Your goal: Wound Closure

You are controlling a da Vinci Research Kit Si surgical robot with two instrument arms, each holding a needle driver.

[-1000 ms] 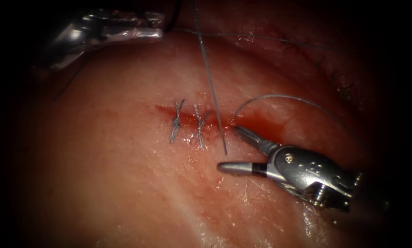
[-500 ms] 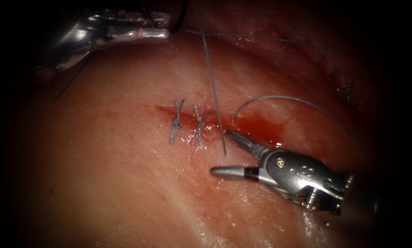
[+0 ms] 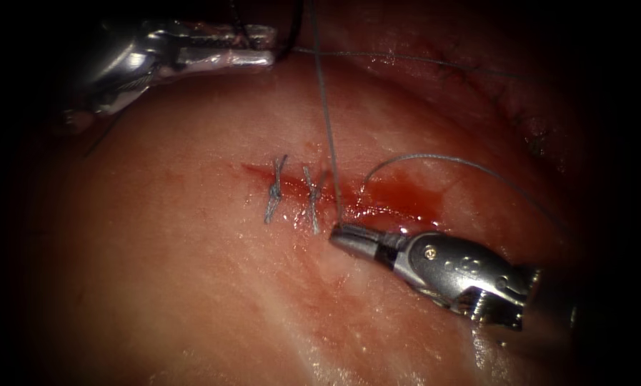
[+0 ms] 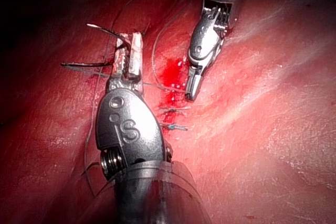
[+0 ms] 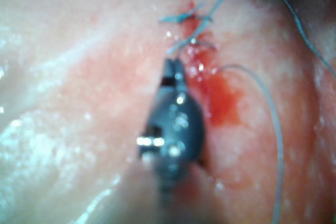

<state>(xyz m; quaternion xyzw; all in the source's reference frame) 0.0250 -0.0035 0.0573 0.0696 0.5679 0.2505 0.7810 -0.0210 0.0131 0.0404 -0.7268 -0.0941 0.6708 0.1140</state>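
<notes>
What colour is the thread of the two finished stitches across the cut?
Grey-blue: the two finished stitches stand out against the red cut, best in the endoscope view.

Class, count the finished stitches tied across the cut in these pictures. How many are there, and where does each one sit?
2. The left stitch crosses the cut near its left end; the right stitch sits just beside it, left of the right tool, whose jaws are shut on the thread. None seems hidden.

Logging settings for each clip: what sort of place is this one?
Likely a surgical training bench: a slab of tissue with a cut, two finished stitches, the right tool shut on thread, the left tool holding the needle.
</notes>
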